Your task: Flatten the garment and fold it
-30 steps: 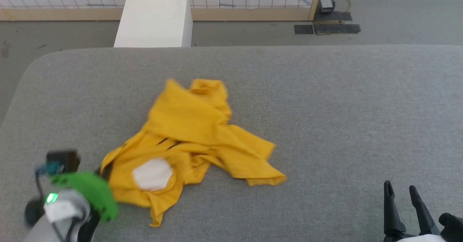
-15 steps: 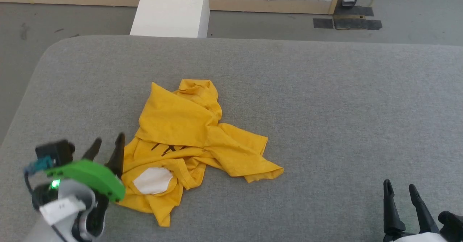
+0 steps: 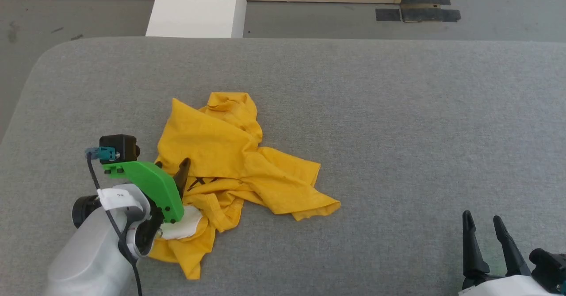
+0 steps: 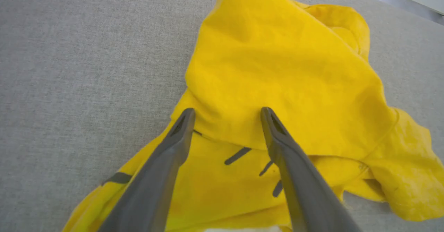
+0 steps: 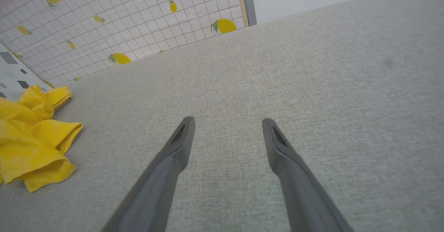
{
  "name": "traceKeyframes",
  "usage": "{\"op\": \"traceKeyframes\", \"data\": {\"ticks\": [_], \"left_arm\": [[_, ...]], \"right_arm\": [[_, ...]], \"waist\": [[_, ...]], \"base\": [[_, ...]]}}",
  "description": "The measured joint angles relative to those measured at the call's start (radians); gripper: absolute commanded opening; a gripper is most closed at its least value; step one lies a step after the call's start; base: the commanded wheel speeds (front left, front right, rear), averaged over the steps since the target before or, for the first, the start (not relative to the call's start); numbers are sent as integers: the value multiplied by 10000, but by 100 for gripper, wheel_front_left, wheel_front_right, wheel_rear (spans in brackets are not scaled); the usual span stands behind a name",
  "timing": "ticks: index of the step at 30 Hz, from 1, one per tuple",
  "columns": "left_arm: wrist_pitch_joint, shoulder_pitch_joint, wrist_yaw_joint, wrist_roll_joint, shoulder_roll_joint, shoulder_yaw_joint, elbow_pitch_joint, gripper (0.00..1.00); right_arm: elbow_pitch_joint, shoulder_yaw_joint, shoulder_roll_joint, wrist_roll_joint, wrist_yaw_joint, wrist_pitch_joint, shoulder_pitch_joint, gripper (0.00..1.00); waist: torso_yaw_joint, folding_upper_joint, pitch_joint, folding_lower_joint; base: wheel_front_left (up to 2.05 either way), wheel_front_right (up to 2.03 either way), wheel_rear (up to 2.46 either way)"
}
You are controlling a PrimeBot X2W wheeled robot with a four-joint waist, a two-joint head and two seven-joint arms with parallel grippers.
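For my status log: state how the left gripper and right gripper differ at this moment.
The left gripper is over the garment, fingers aimed at its folded flap; the right gripper is over the bare grey surface, apart from the garment. The left gripper reaches forward in the head view; the right gripper sits at that view's lower right corner. Both are open and hold nothing.
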Motion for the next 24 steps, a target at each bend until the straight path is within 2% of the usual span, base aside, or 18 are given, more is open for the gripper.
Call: {"op": "traceKeyframes", "data": {"ticks": [6, 7, 9, 18, 24], "left_arm": [[31, -267, 52, 2, -234, -73, 901, 100], [21, -297, -12, 8, -249, -96, 1001, 94], [-123, -386, -165, 21, -282, -150, 1244, 0], [-560, -621, -734, 115, -493, -336, 1741, 0], [-901, -965, -711, 399, -456, -449, 1607, 0]], "right_arm": [[17, 2, 0, 0, 0, -2, -3, 100], [17, 2, 0, 0, 0, -2, -3, 100], [25, -2, 0, 0, 0, -4, -7, 100], [52, -100, 0, -63, 0, -4, -9, 100], [50, -71, 0, -63, 0, 2, 0, 100]], "waist": [[-193, 0, 121, 0], [-206, 0, 131, 0], [-220, 0, 129, 0], [-114, 0, -138, 0], [-63, 0, -359, 0]], "base": [[0, 0, 0], [0, 0, 0], [0, 0, 0], [0, 0, 0], [0, 0, 0]]}}
